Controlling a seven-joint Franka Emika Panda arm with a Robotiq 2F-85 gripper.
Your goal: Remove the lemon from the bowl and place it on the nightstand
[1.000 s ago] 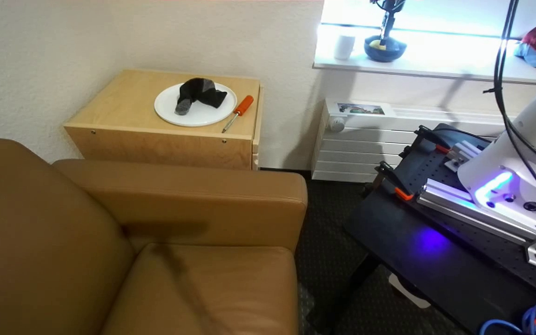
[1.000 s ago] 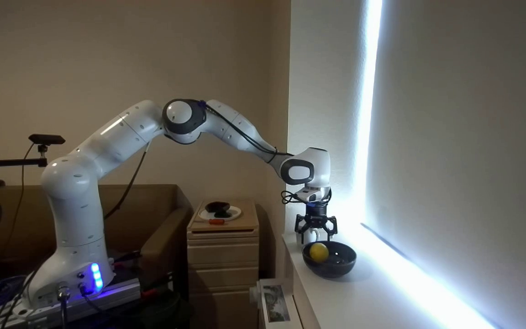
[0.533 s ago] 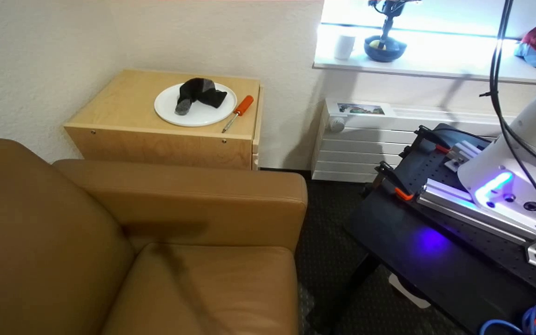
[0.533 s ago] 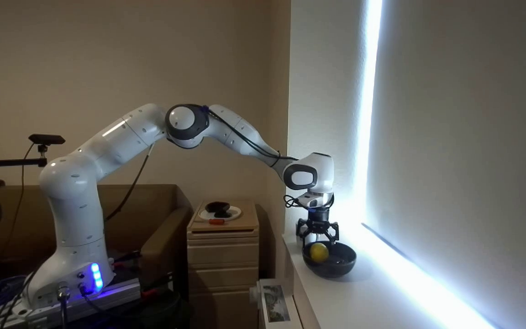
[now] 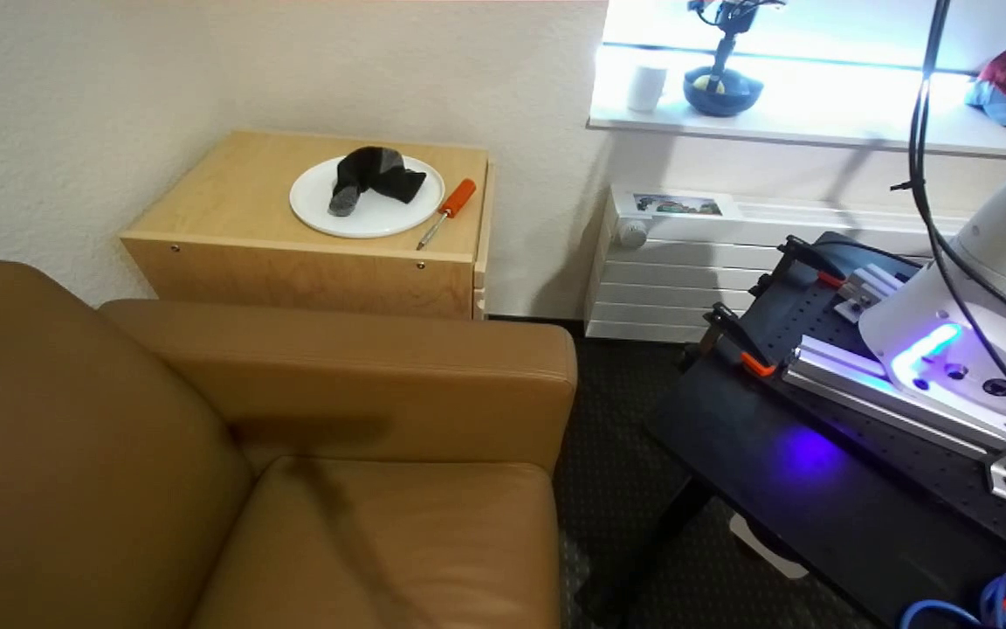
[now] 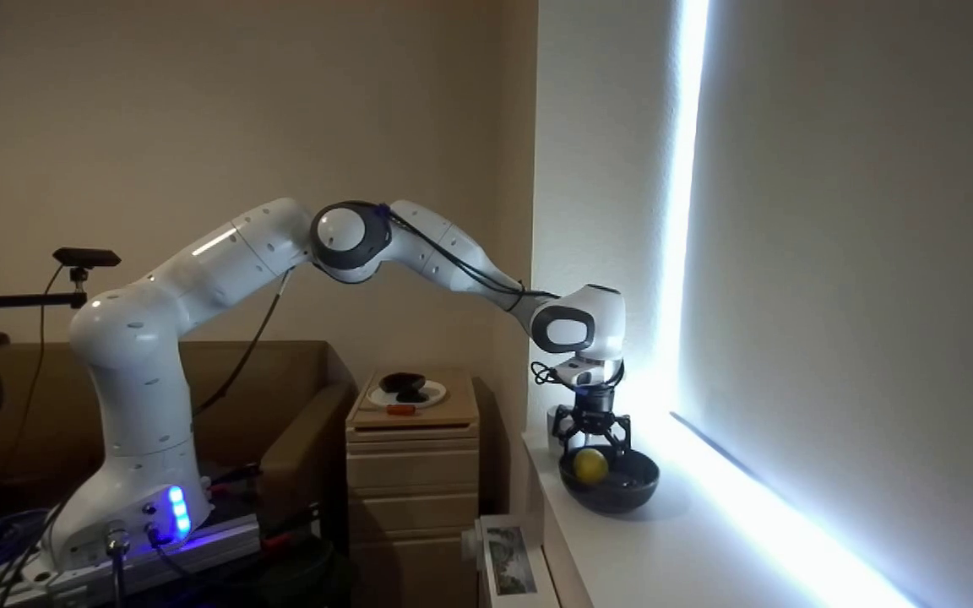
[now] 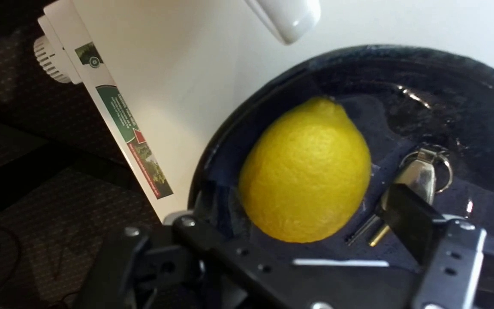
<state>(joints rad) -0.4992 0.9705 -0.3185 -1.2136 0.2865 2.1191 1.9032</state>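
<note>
Lying in the bowl (image 7: pixel 465 107) at ten o'clock in the wrist view, the lemon (image 7: pixel 305 176) has a metal item (image 7: pixel 418 174) toward three. Parted jaws hang above.

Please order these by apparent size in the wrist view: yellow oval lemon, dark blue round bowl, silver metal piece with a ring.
1. Dark blue round bowl, clipped at the edge
2. Yellow oval lemon
3. Silver metal piece with a ring, partly behind a black gripper finger
</note>
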